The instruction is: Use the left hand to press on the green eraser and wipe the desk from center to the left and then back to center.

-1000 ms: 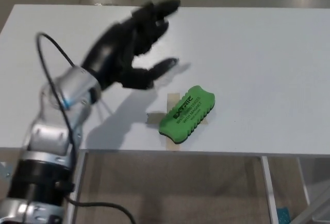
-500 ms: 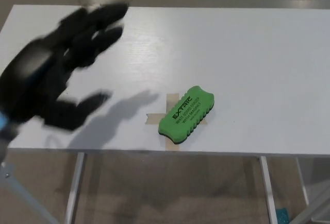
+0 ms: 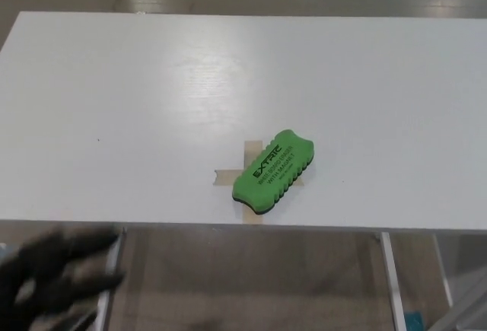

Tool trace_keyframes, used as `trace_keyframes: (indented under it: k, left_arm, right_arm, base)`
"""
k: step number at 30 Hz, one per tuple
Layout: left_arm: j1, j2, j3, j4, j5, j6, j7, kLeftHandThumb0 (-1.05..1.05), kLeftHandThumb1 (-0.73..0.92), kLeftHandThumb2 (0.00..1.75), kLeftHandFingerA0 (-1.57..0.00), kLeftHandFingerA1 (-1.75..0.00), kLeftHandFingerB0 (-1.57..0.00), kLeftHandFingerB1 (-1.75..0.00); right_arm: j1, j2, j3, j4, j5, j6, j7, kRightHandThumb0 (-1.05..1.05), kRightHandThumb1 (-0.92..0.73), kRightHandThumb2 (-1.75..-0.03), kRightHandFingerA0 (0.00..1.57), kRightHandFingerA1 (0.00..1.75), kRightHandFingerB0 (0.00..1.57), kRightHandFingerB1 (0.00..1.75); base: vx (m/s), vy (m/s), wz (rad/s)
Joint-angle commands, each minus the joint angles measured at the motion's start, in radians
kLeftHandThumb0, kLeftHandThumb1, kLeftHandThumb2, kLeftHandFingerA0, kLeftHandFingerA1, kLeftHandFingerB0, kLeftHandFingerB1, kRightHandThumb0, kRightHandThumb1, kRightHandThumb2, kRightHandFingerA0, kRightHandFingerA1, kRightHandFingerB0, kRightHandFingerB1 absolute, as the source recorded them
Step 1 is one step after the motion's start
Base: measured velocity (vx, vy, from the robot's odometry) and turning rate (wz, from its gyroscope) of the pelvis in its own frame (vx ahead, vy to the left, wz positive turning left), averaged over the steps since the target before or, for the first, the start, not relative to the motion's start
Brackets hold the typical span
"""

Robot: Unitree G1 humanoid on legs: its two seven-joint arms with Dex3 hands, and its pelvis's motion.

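The flat green plastic eraser with a black underside (image 3: pixel 272 170) carried black print on its top face; the largest line read "EXTRIC", running along the long axis of the body, which lay diagonally; two or three smaller lines stood beneath that word, but they were too small to be read; no other text, number or sign was legible anywhere in the head view.
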Motion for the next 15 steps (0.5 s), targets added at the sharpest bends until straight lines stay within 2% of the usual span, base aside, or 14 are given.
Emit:
trace_keyframes:
  k: [1, 2, 4, 6, 7, 8, 9, 11, 12, 15]
  left_arm:
    - [0.098, -0.012, -0.038, 0.376, 0.354, -0.357, 0.242, -0.45, 0.73, 0.62, -0.58, -0.39, -0.45, -0.37]
    - [0.059, -0.01, -0.085, 0.454, 0.394, -0.279, 0.308, -0.43, 0.71, 0.62, -0.61, -0.39, -0.45, -0.36]
    - [0.014, -0.013, -0.112, 0.499, 0.4, -0.204, 0.338, -0.43, 0.71, 0.61, -0.63, -0.4, -0.45, -0.36]
    - [-0.01, -0.011, -0.124, 0.523, 0.402, -0.179, 0.351, -0.43, 0.71, 0.61, -0.63, -0.4, -0.45, -0.36]
    - [-0.052, -0.007, -0.14, 0.566, 0.397, -0.127, 0.357, -0.4, 0.58, 0.8, -0.68, -0.56, -0.36, -0.44]
    - [-0.081, -0.004, -0.15, 0.598, 0.393, -0.095, 0.361, -0.4, 0.58, 0.8, -0.68, -0.56, -0.36, -0.44]
    - [-0.126, -0.004, -0.158, 0.659, 0.382, -0.052, 0.366, -0.37, 0.66, 0.6, -0.77, -0.51, -0.45, -0.34]
    - [-0.177, -0.005, -0.166, 0.733, 0.37, -0.016, 0.376, -0.37, 0.66, 0.6, -0.77, -0.51, -0.45, -0.34]
    - [-0.197, -0.005, -0.174, 0.757, 0.373, -0.001, 0.387, -0.38, 0.65, 0.6, -0.69, -0.42, -0.45, -0.34]
    - [-0.24, -0.002, -0.208, 0.788, 0.401, 0.031, 0.423, -0.41, 0.65, 0.59, -0.62, -0.41, -0.46, -0.34]
  right_arm:
    - [0.03, -0.007, -0.011, 0.034, 0.009, -0.008, 0.005, -0.39, -0.77, -0.64, 0.89, 0.61, 0.66, 0.42]
    - [0.038, -0.008, -0.006, 0.041, -0.003, 0.001, -0.014, -0.39, -0.77, -0.64, 0.89, 0.61, 0.66, 0.42]
    - [0.039, -0.007, -0.006, 0.042, -0.004, 0.011, -0.02, -0.4, -0.77, -0.64, 0.89, 0.61, 0.66, 0.42]
    - [0.038, -0.006, -0.007, 0.041, -0.002, 0.015, -0.019, -0.4, -0.77, -0.64, 0.89, 0.61, 0.66, 0.42]
    - [0.034, -0.007, -0.008, 0.044, -0.001, 0.02, -0.019, -0.39, -0.76, -0.64, 0.89, 0.61, 0.66, 0.42]
    - [0.031, -0.007, -0.007, 0.046, -0.001, 0.023, -0.018, -0.39, -0.76, -0.64, 0.89, 0.61, 0.66, 0.42]
    - [0.027, -0.01, -0.003, 0.046, -0.007, 0.026, -0.018, -0.39, -0.77, -0.64, 0.88, 0.61, 0.66, 0.42]
    - [0.022, -0.014, 0.002, 0.045, -0.013, 0.028, -0.018, -0.39, -0.77, -0.64, 0.88, 0.61, 0.66, 0.42]
    - [0.019, -0.014, 0.002, 0.043, -0.013, 0.028, -0.018, -0.39, -0.77, -0.64, 0.88, 0.61, 0.65, 0.42]
    - [0.004, -0.018, -0.008, 0.04, 0.005, 0.03, -0.001, -0.4, -0.77, -0.64, 0.89, 0.6, 0.66, 0.41]
  base:
    - [0.0, 0.0, 0.0]
    - [0.0, 0.0, 0.0]
    - [0.0, 0.0, 0.0]
    - [0.0, 0.0, 0.0]
    - [0.0, 0.0, 0.0]
    - [0.0, 0.0, 0.0]
    - [0.0, 0.0, 0.0]
    - [0.0, 0.0, 0.0]
    - [0.0, 0.0, 0.0]
    - [0.0, 0.0, 0.0]
